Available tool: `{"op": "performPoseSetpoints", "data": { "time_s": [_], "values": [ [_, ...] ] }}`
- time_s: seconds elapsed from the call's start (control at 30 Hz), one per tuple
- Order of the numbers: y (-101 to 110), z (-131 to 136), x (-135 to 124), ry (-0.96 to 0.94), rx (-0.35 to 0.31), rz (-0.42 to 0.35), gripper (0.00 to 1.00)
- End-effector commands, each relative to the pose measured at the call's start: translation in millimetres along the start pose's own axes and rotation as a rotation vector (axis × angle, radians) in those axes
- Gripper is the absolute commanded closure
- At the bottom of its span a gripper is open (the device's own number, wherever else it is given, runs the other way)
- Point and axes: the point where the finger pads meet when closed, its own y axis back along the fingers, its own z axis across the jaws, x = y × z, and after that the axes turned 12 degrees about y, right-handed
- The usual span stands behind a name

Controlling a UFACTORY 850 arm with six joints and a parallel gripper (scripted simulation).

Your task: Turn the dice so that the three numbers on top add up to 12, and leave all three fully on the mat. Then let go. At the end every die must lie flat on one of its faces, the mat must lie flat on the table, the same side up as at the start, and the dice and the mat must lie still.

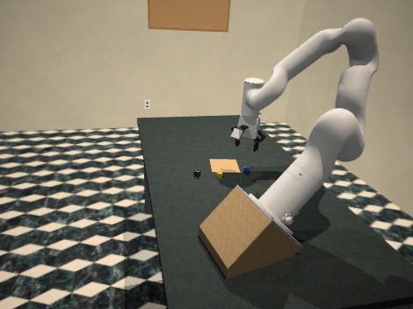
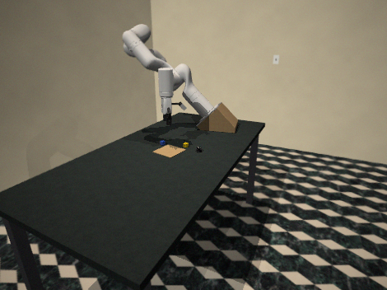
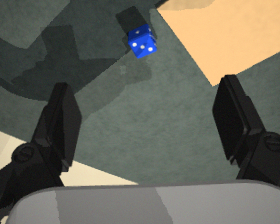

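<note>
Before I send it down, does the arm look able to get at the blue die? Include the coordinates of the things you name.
Probably yes: the fingers (image 1: pixel 247 144) (image 2: pixel 168 119) are open and above the table, and nothing visible stands between them and the blue die (image 1: pixel 246 169) (image 2: pixel 162 142) (image 3: pixel 142 42), though it isn't centred between them.

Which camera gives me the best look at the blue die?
The wrist view: the blue die is largest there, its white pips visible, with the tan mat beside it. The top and exterior views show only a small blue speck near the mat, pips unreadable.
</note>
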Motion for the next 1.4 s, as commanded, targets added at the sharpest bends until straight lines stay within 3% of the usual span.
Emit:
{"op": "performPoseSetpoints", "data": {
  "time_s": [0.0, 0.07, 0.27, 0.43, 1.37],
  "values": [
    [-28.0, 1.3, 0.1, 0.000, -0.001, 0.001, 0.00],
    [-28.0, 1.3, 0.1, 0.000, -0.001, 0.001, 0.00],
    [-73.5, 2.7, 1.0, 0.000, -0.001, 0.001, 0.00],
    [-93.1, 3.3, 1.4, 0.000, -0.001, 0.001, 0.00],
    [-94.7, 3.4, 1.4, 0.000, -0.001, 0.001, 0.00]
  ]
}}
